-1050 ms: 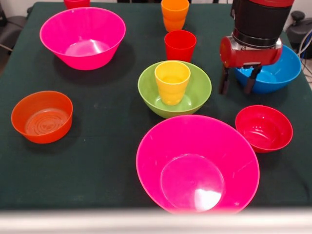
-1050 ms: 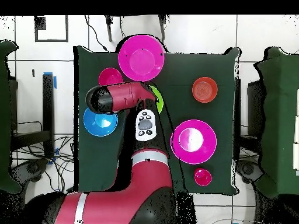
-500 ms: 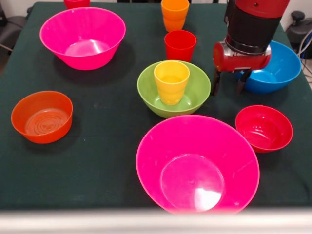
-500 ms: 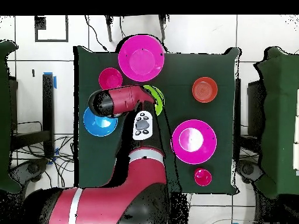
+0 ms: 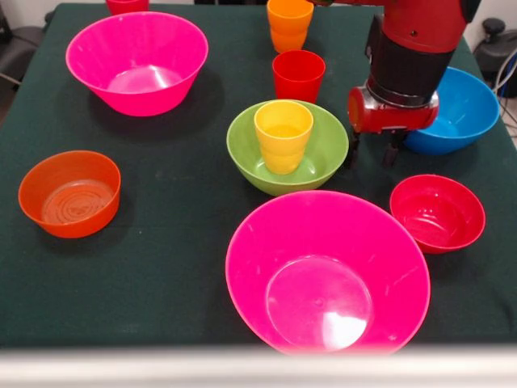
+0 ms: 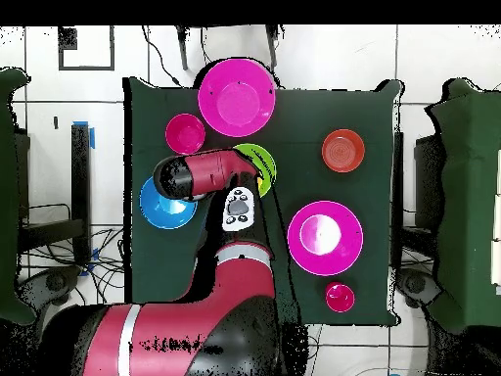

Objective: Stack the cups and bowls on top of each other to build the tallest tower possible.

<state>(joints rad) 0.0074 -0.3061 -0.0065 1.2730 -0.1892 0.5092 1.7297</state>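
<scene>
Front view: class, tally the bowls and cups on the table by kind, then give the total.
Bowls: 6, namely two pink, green, blue, red, orange.
Cups: 3 fully visible, namely yellow, red, orange.
Total: 9, leaving out a red rim cut off at the top edge.

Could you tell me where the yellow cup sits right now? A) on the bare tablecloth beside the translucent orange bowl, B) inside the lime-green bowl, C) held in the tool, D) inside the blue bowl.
B: the yellow cup stands upright inside the lime-green bowl, while the tool hangs empty, its fingers apart, between that bowl and the blue bowl.
</scene>
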